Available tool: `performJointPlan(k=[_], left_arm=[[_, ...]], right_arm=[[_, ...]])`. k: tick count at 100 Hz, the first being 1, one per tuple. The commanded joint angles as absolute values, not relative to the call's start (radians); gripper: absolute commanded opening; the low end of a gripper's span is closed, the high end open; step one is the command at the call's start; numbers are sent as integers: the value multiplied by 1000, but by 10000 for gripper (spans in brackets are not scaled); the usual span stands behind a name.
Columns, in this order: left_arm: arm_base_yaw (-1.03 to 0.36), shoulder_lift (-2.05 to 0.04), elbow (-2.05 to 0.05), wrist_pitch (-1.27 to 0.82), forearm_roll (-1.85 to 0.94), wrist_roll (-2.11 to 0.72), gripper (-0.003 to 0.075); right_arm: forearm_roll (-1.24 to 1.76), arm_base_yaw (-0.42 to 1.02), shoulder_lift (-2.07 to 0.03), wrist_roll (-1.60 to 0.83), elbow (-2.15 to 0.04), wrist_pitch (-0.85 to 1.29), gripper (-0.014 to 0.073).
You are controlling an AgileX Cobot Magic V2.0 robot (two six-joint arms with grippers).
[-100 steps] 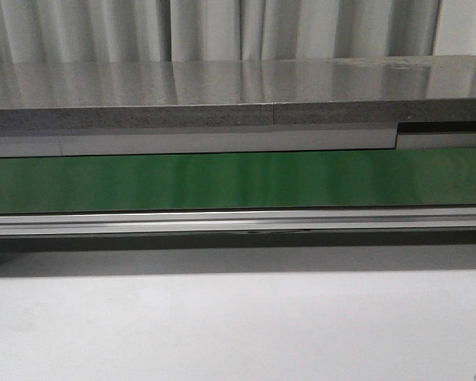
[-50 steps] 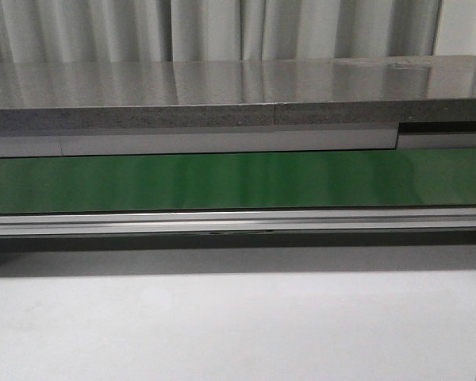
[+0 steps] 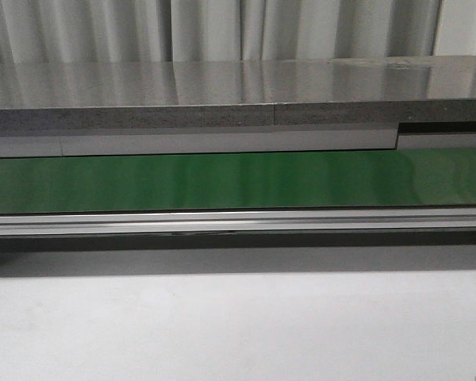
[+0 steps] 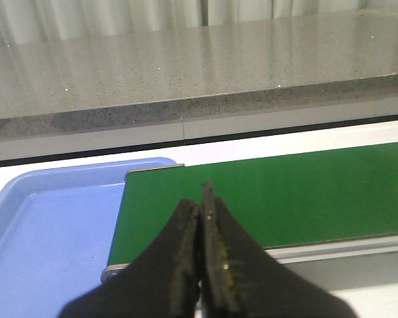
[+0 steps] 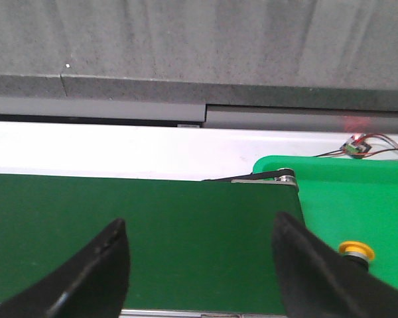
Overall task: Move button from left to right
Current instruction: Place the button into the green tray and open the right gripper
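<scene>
Right wrist view shows the button [image 5: 355, 250] already lying in the green tray [image 5: 358, 199] beside the part-open, empty right fingers [image 5: 113, 265], left fingers [image 4: 186, 252] pressed together empty, so retreat seems next.

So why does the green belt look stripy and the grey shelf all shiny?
Front view: pale vertical streaks on the green belt and the grey counter mirror the lit curtain behind. Left wrist view: the shut left gripper is dark and soft, too near the lens. Right wrist view: a yellow button beside the blurry right gripper.
</scene>
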State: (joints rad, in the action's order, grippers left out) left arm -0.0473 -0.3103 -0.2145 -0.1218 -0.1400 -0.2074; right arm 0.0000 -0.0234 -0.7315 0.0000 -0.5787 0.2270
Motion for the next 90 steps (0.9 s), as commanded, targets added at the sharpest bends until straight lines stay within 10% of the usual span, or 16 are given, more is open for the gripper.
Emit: performJointPlan(k=[1, 22, 57, 90], left_arm=[[-56, -317, -241, -37, -146, -207, -19], [-56, -317, -241, -37, -146, -207, -19], [-56, -317, -241, -37, -146, -207, -19], [-56, -317, -241, -37, -146, -207, -19]], right_arm=[[-7, -23, -631, -12, -563, 161, 477], [-7, -23, -456, -12, -506, 213, 408], [-7, -23, -416, -12, -506, 240, -69], [-7, -23, -416, -12, -506, 240, -68]])
